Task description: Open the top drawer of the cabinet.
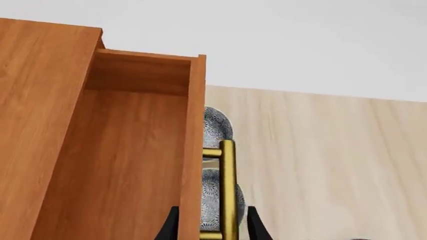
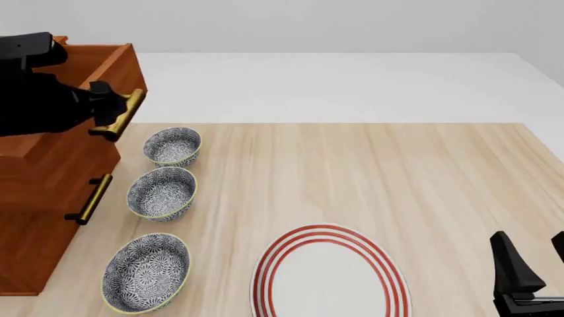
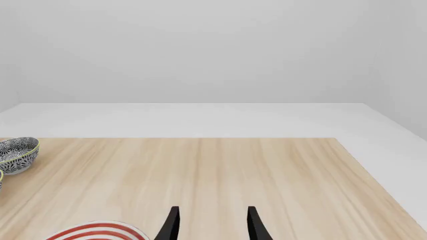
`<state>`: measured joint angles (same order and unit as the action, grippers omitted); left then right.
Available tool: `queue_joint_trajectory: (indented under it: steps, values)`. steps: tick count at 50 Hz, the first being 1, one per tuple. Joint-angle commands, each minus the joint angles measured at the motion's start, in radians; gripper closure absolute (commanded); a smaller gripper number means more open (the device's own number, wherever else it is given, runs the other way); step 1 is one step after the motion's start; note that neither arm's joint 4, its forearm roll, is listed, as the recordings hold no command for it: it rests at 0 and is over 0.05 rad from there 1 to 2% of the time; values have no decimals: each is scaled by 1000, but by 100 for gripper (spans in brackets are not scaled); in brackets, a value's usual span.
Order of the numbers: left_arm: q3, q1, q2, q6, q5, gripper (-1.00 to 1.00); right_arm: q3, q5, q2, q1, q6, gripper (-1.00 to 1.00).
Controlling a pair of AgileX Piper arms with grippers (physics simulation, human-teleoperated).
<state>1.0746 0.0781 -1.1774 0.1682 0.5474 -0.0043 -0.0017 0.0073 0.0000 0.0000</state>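
At the table's left edge stood the cabinet (image 2: 35, 218), its top drawer (image 2: 97, 59) drawn partly out. The left gripper (image 2: 110, 105) was open astride that drawer's brass handle (image 2: 119, 113). Three patterned bowls (image 2: 161, 193) sat just beside the cabinet; pulling askew could slip the bar from the fingers. Farther right, the red-ringed plate (image 2: 331, 276); the right gripper (image 2: 529, 274) hung released, idle.

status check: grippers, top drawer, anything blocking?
Left gripper astride brass handle. Right gripper open, idle. Top drawer pulled out. Bowls nearby, not blocking.
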Motion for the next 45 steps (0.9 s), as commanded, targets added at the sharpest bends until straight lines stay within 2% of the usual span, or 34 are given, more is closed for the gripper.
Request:
queue_joint_trajectory:
  steps: [1, 25, 45]
  values:
    - [-17, 52, -63, -9, -4, -100, 0, 0, 0, 0, 0, -100]
    - [6, 125, -125, -15, -10, -100, 0, 0, 0, 0, 0, -100]
    - [66, 172, -180, -25, 3, -100, 0, 0, 0, 0, 0, -100]
